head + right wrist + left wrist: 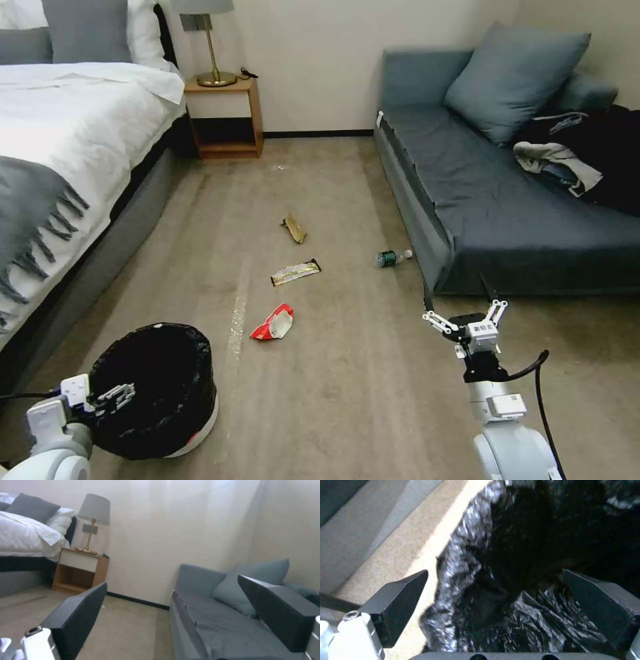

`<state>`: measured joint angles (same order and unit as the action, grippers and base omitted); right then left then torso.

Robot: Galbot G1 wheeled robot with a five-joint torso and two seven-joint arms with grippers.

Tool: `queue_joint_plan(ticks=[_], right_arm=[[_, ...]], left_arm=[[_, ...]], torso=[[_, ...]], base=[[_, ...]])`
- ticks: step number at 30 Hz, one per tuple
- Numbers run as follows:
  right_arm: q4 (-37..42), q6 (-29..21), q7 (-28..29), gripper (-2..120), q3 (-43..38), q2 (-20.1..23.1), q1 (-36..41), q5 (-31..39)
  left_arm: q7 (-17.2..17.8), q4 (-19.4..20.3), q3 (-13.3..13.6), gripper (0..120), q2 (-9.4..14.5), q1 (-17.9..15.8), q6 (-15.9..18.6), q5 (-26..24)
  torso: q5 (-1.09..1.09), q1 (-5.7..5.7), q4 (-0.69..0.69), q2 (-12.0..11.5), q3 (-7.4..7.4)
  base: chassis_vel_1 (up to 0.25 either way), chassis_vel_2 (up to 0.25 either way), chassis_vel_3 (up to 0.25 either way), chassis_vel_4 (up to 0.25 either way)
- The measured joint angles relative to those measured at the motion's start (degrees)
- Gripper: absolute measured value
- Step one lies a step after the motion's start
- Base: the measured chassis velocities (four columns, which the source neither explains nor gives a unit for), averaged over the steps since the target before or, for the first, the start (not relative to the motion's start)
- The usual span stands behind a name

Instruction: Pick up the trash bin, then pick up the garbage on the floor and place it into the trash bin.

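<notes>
In the head view, the trash bin (155,390) stands on the carpet at the lower left, near the bed (60,147), its black bag liner crinkled over the rim and a whitish base showing at the bottom. The left gripper (112,398) sits at the bin's near-left rim, one finger seeming to reach over the edge. Out on the open floor lies the garbage: a crumpled red-and-white wrapper (273,323) closest to the bin, a flat yellow-silver wrapper (295,272) beyond it, a crumpled brown wrapper (293,229) farther still, and a small bottle (393,257) on its side just beside the front of the blue sofa (507,200). The right gripper (465,319) is raised at the lower right, well apart from all four pieces, fingers spread and holding nothing. A heap of clothes (580,157) rests on the sofa's far end, and a nightstand (223,117) with a lamp stands between bed and sofa.

In the left wrist view, the left gripper (493,597) has its jaws wide apart, straddling the bin's bag-wrapped rim (460,562); one finger hangs outside over the carpet, the other over the dark inside. The picture is blurred, so contact with the rim cannot be judged.

In the right wrist view, the right gripper (173,610) is spread wide and empty, facing the sofa, nightstand and wall.
</notes>
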<state>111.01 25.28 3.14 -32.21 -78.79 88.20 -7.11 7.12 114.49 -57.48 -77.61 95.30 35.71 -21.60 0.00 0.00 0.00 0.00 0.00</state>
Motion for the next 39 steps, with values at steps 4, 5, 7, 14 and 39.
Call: queue_joint_plan(ticks=[4, 5, 7, 14, 39], right_arm=[[-0.12, 0.0, 0.0, 100, 0.02, -0.07, -0.03, -0.03], [-0.17, 0.03, 0.0, 100, 0.02, -0.1, 0.04, -0.04], [-0.32, 0.16, 0.0, 100, 0.01, -0.1, 0.13, -0.05], [-0.49, 0.3, -0.07, 100, -0.04, -0.11, 0.18, -0.14], [1.09, -6.19, 1.58, 100, 3.57, 1.26, 0.02, 8.4]], left_arm=[[-0.04, -1.2, 0.69, 98, -0.2, -0.29, -0.03, 0.32], [-0.04, -1.33, 0.89, 95, -0.31, -0.33, -0.05, 0.34], [-0.07, -1.33, 1.15, 88, -0.49, -0.4, -0.07, 0.39], [-0.09, -1.79, 1.39, 66, -0.64, -0.62, -0.58, 1.07], [2.44, 2.76, 5.43, 11, -1.0, -0.9, -3.87, 2.9]], torso=[[0.0, 0.0, 0.0, 0.0, 0.0], [0.0, 0.0, 0.0, 0.0, 0.0], [0.0, 0.0, 0.0, 0.0, 0.0], [0.04, 0.0, 0.0, 0.0, 0.0], [-0.1, 0.01, -0.01, 0.0, 0.01]], base=[[0.0, 0.0, 0.0, 0.0], [0.0, 0.0, 0.0, 0.0], [0.0, 0.0, 0.0, 0.0], [0.0, 0.0, 0.0, 0.0], [0.0, 0.0, 0.0, 0.0]])
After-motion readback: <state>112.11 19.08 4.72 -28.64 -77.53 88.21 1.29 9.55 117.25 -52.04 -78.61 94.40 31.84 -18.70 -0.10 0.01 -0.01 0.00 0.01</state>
